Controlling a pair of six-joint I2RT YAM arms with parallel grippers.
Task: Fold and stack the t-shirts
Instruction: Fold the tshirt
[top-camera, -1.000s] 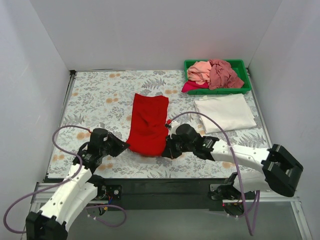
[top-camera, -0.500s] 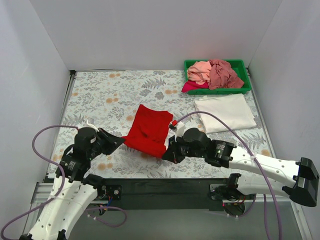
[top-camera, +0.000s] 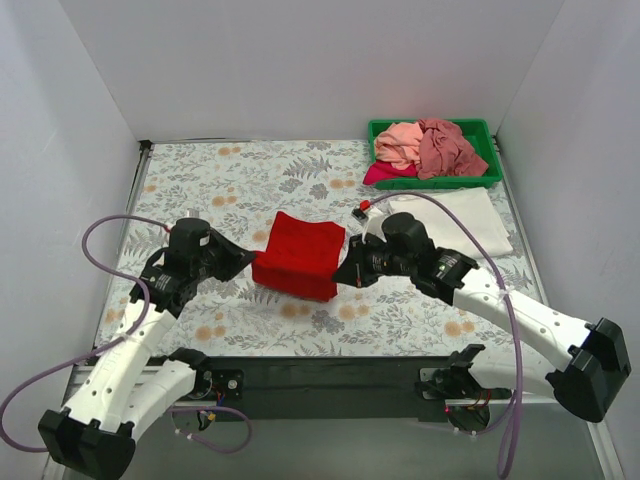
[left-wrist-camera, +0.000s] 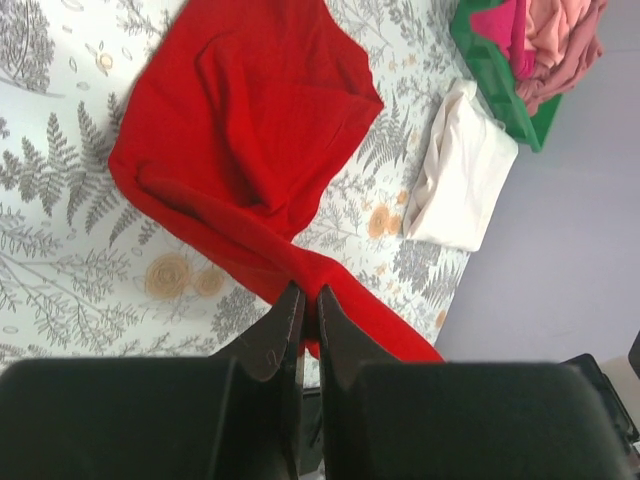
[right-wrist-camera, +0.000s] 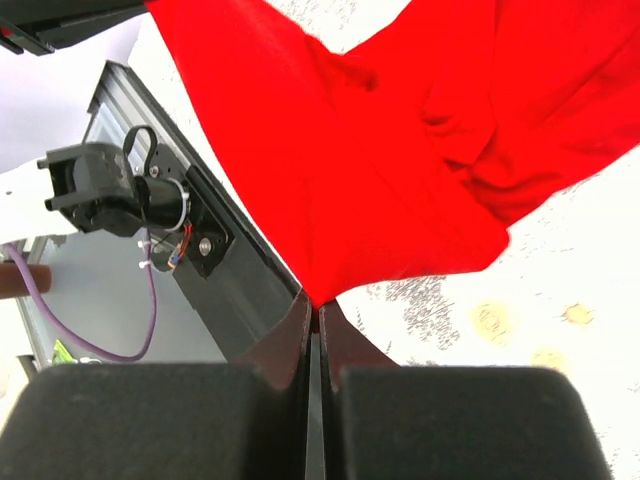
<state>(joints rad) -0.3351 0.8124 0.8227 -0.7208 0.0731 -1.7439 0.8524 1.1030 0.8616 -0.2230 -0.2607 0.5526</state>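
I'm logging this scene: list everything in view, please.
bright red cloth t-shirt: 1, red, table centre, near edge gripped at both corners
folded white cloth t-shirt: 1, cream-white, right side, before the tray
green plastic tray: 1, green, far right corner
light pink t-shirt: 1, pink, in tray, left
dusty rose t-shirt: 1, rose, in tray, right
magenta t-shirt: 1, magenta, tray's front left, under the pink
floral-print table cover: 1, grey with orange, tabletop
left hand: 1, black, shut on red shirt
right hand: 1, black, shut on red shirt
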